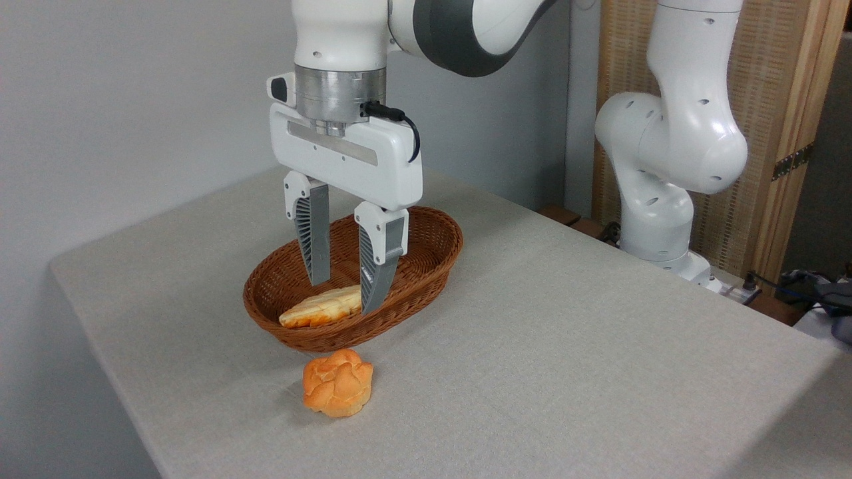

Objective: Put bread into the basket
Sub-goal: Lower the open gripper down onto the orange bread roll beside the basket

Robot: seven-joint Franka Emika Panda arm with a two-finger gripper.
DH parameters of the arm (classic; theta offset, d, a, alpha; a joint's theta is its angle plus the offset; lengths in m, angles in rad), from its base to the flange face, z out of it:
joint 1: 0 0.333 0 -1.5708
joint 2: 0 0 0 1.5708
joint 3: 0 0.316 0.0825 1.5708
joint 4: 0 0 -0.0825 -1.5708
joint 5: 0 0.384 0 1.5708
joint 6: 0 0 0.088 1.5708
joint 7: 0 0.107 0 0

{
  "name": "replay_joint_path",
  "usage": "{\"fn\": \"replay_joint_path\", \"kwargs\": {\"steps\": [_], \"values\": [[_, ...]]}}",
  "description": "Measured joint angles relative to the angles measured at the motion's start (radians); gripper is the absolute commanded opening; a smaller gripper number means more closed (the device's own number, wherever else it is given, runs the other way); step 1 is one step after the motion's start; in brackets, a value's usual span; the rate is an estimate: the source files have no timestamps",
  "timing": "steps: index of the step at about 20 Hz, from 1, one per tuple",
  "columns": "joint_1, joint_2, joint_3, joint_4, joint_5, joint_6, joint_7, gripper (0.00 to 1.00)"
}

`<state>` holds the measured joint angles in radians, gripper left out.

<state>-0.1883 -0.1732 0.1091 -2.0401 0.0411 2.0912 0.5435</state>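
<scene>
Hand [345, 293] of mine hangs over the bun, fingers apart, gripping nothing, well above it. On the surface [566, 346] beside the rim sits the bun [338, 382].

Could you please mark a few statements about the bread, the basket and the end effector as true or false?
1. The round bun lies inside the basket. False: it sits on the table in front of it.
2. A flat loaf lies in the basket. True.
3. The end effector is shut on the bun. False: it is open, over the bun.
4. The bun sits apart from the end effector. True.
</scene>
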Motion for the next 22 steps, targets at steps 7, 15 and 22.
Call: {"fn": "replay_joint_path", "kwargs": {"steps": [7,15,22], "values": [[0.024,0.014,0.004,-0.021,0.000,0.030,0.000,1.00],[0.027,0.018,0.019,-0.075,0.000,0.131,0.000,1.00],[0.028,0.063,0.029,-0.138,-0.014,0.282,0.000,1.00]]}}
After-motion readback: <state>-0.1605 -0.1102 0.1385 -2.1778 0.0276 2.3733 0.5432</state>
